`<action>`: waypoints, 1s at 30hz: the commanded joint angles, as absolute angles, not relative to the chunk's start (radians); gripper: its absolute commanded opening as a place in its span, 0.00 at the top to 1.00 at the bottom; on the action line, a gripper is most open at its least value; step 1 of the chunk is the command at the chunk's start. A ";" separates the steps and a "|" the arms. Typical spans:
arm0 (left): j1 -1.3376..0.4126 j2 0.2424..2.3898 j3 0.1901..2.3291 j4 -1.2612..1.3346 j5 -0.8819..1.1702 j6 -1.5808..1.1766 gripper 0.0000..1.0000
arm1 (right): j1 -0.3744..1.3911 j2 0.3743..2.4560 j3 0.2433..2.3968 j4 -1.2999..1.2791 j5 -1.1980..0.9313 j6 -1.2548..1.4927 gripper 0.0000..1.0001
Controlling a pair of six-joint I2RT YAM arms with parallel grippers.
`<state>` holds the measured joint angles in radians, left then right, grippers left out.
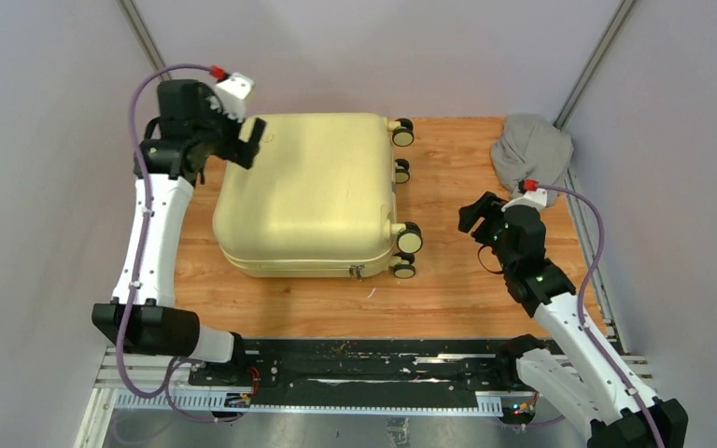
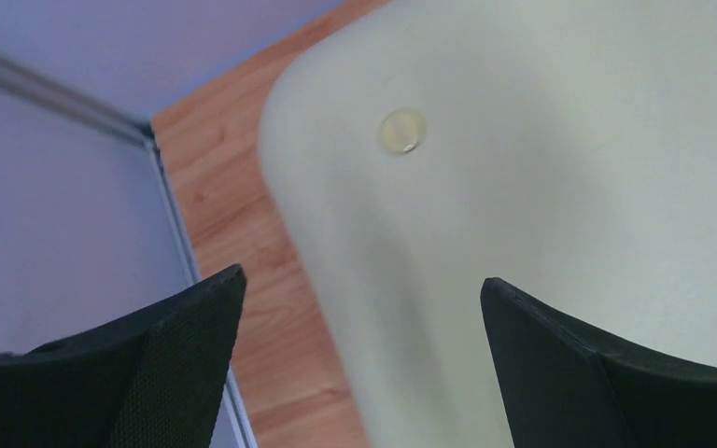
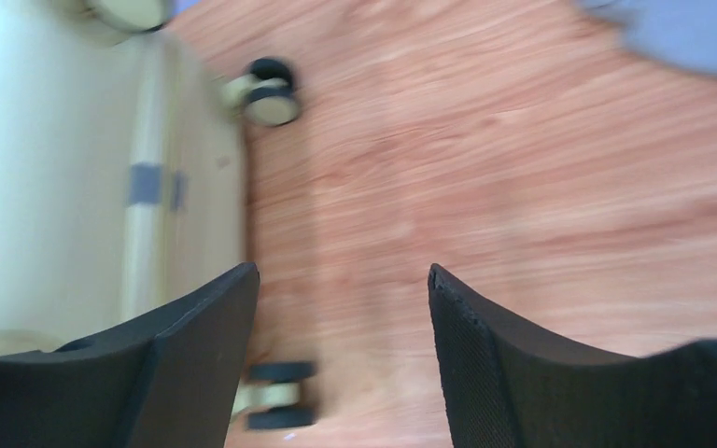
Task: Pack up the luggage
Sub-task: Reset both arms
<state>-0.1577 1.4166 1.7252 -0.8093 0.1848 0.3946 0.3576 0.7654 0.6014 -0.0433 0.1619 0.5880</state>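
Observation:
The luggage [image 1: 308, 191] is a pale yellow hard-shell suitcase lying flat and closed on the wooden table, its wheels [image 1: 409, 240] pointing right. My left gripper [image 1: 249, 145] hovers over its far left corner, open wide with nothing between the fingers. In the left wrist view the luggage shell [image 2: 541, 187] fills the centre and right of the frame beyond the left gripper [image 2: 364, 285]. My right gripper [image 1: 474, 222] hangs open and empty over bare wood, right of the wheels. The right wrist view shows the right gripper [image 3: 341, 271], the luggage side [image 3: 56, 168] and three wheels [image 3: 271, 93].
A crumpled grey cloth garment [image 1: 530, 149] lies at the far right corner of the table, and its blurred edge [image 3: 681, 33] shows in the right wrist view. White walls close in the table on three sides. A metal rail [image 1: 336, 369] runs along the near edge.

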 commanded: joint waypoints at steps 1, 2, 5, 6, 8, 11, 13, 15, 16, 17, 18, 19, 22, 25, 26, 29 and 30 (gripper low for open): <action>0.122 1.434 1.551 -0.768 0.332 0.352 0.00 | 0.286 0.775 0.643 -0.211 0.430 0.479 0.28; 0.176 1.436 1.489 -0.719 0.362 0.337 0.00 | 0.283 0.774 0.641 -0.211 0.502 0.461 0.27; 0.261 1.414 1.277 -0.516 0.415 0.264 0.00 | 0.281 0.765 0.600 -0.147 0.695 0.385 0.22; 0.267 1.401 1.205 -0.441 0.428 0.244 0.00 | 0.280 0.762 0.574 -0.097 0.740 0.357 0.20; 0.268 1.382 1.063 -0.286 0.471 0.183 0.00 | 0.273 0.770 0.527 0.019 0.804 0.309 0.18; 0.266 1.384 0.893 -0.019 0.528 0.062 0.00 | 0.245 0.810 0.476 0.098 0.853 0.292 0.17; 0.265 1.413 0.829 0.101 0.562 0.014 0.00 | 0.210 0.843 0.448 0.121 0.840 0.320 0.17; 0.257 1.457 0.806 0.148 0.585 0.013 0.00 | 0.184 0.881 0.419 0.163 0.827 0.331 0.16; 0.250 1.477 0.800 0.162 0.584 0.022 0.00 | 0.174 0.900 0.408 0.180 0.822 0.333 0.16; 0.243 1.494 0.793 0.181 0.577 0.029 0.00 | 0.168 0.922 0.402 0.202 0.817 0.328 0.15; 0.236 1.508 0.777 0.203 0.572 0.038 0.00 | 0.163 0.946 0.393 0.227 0.818 0.318 0.15; 0.230 1.513 0.760 0.236 0.566 0.041 0.00 | 0.161 0.971 0.387 0.258 0.817 0.304 0.15; 0.213 1.506 0.707 0.323 0.554 0.035 0.00 | 0.152 1.036 0.374 0.337 0.789 0.276 0.14; 0.189 1.496 0.662 0.390 0.549 0.033 0.00 | 0.149 1.062 0.346 0.447 0.743 0.229 0.14; 0.181 1.489 0.640 0.423 0.541 0.033 0.00 | 0.147 1.070 0.343 0.468 0.737 0.227 0.14; 0.134 1.456 0.568 0.515 0.505 0.074 0.00 | 0.143 1.096 0.336 0.507 0.710 0.193 0.14; 0.118 1.445 0.543 0.539 0.492 0.088 0.00 | 0.143 1.105 0.334 0.513 0.704 0.185 0.14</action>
